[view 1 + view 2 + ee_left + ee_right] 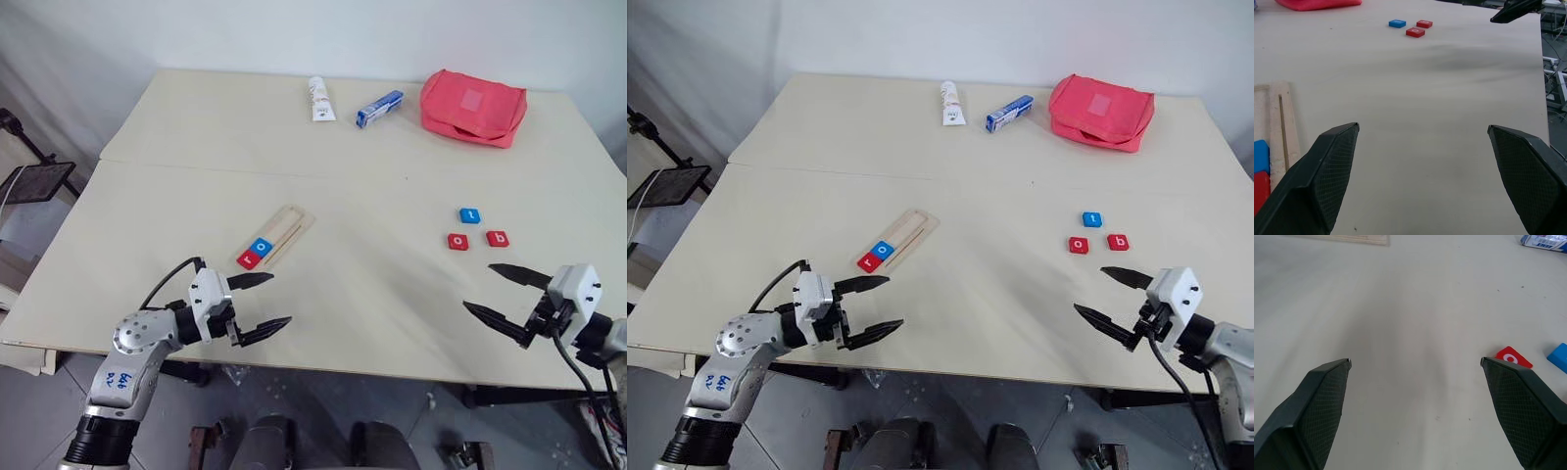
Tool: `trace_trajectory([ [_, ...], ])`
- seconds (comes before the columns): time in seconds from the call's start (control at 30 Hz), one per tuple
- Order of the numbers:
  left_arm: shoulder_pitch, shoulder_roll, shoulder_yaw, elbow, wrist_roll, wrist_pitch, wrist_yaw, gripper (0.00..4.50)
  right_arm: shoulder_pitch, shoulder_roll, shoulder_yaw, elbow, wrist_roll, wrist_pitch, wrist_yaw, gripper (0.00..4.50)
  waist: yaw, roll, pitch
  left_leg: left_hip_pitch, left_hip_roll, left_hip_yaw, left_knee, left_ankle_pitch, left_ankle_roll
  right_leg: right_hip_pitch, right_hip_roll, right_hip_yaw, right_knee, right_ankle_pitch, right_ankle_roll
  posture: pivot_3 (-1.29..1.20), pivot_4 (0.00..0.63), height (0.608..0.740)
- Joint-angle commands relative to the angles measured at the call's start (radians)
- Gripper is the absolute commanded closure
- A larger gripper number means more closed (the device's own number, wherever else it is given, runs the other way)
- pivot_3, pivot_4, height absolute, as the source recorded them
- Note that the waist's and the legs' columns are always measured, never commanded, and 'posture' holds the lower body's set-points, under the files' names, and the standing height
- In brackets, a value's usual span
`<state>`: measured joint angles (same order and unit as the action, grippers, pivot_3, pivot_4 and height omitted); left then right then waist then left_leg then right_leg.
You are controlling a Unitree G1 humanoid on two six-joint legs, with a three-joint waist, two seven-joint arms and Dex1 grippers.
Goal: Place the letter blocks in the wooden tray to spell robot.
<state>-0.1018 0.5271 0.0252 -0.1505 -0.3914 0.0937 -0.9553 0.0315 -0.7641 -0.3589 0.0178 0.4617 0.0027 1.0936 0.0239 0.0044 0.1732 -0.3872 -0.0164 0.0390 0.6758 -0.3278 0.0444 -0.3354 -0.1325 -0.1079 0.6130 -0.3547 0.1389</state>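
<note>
My left gripper (259, 305) and my right gripper (507, 293) are both wide apart and hold nothing. The wooden tray (286, 228) lies slanted on the table (353, 304) on my left. A red "r" block (247, 259) and a blue "o" block (261, 247) sit in its near end. The blue "t" block (470, 214), red "o" block (458, 241) and red "b" block (498, 238) wait close together by my right gripper.

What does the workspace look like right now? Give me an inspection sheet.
Surface: pale table, seam across it.
Job's things: wooden tray holds red r and blue o; blue t, red o, red b loose on the right.
Clutter: white tube, blue-and-white box, red pouch at the far edge.
Grippers: left gripper and right gripper open, empty.
Cables: black cable on left arm.
Surroundings: black stand at left.
</note>
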Motion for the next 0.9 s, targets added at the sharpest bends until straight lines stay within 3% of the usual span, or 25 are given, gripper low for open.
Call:
trace_trajectory([
  [0.03,-0.002,-0.001,0.000,-0.022,-0.003,-0.006,0.004,0.00,-0.018,0.007,-0.009,-0.007,0.004,-0.011,-0.017,0.06,0.000,0.000,0.000,0.000,0.000,0.000,0.000,0.000,0.000,0.000,0.000,0.000,0.000,0.000,0.000,0.00,0.150,0.740],
  [0.3,0.010,0.060,0.015,-0.063,0.059,0.122,0.103,0.00,-0.066,0.010,0.022,0.033,-0.006,-0.005,-0.019,0.06,0.000,0.000,0.000,0.000,0.000,0.000,0.000,0.000,0.000,0.000,0.000,0.000,0.000,0.000,0.000,0.00,0.150,0.740],
  [0.43,0.100,0.118,0.182,-0.171,-0.051,0.237,0.138,0.00,-0.116,0.001,0.040,0.066,-0.001,-0.004,-0.003,0.06,-0.011,0.000,0.000,0.000,0.001,0.000,0.000,0.000,0.000,-0.001,0.000,0.001,0.001,0.000,0.000,0.00,0.150,0.740],
  [0.57,0.159,0.144,0.270,-0.222,-0.096,0.275,0.147,0.00,-0.168,-0.003,0.059,0.116,-0.010,-0.010,0.022,0.06,-0.013,0.001,0.001,0.000,0.002,-0.001,0.000,0.000,0.000,0.000,0.000,0.002,0.000,0.000,0.000,0.00,0.150,0.740],
  [0.9,0.156,0.160,0.323,-0.315,-0.120,0.363,0.228,0.00,-0.323,0.020,0.124,0.241,-0.044,-0.054,0.070,0.06,-0.005,0.001,0.001,0.000,0.001,-0.003,0.003,0.000,0.000,0.004,-0.001,0.004,-0.002,0.000,0.000,0.00,0.150,0.740],
])
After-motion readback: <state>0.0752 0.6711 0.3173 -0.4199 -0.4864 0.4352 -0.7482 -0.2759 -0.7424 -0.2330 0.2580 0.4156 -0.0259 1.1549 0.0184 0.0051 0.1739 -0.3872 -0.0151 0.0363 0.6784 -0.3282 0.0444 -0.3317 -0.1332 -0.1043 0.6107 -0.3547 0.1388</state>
